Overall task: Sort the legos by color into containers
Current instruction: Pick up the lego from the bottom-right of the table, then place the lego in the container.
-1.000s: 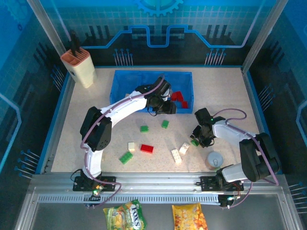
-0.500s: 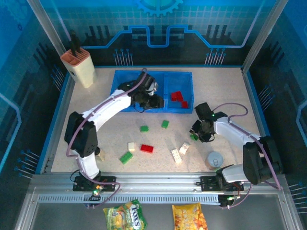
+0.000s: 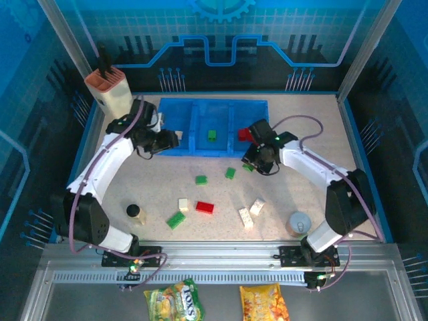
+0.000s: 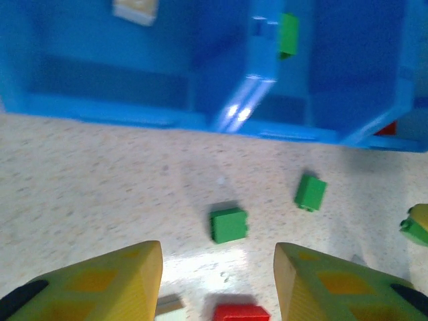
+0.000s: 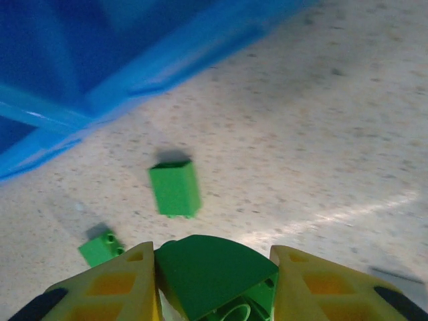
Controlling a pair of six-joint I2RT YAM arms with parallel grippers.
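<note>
Green lego [image 5: 208, 275], bottom cut off, looks clamped in R gripper [image 5: 212, 253]; L gripper [image 4: 217, 249] apart, empty.

Two arms, left arm [image 3: 100, 167] and right arm [image 3: 314, 170]: white tubular links, black joint housings, black bases [image 3: 130, 257] with green indicator lights. One mauve cable [image 3: 301, 118] looped along each. Fingers [image 4: 114, 284]: yellow wedges, darker orange diamond insets, black patches at outer corners
</note>
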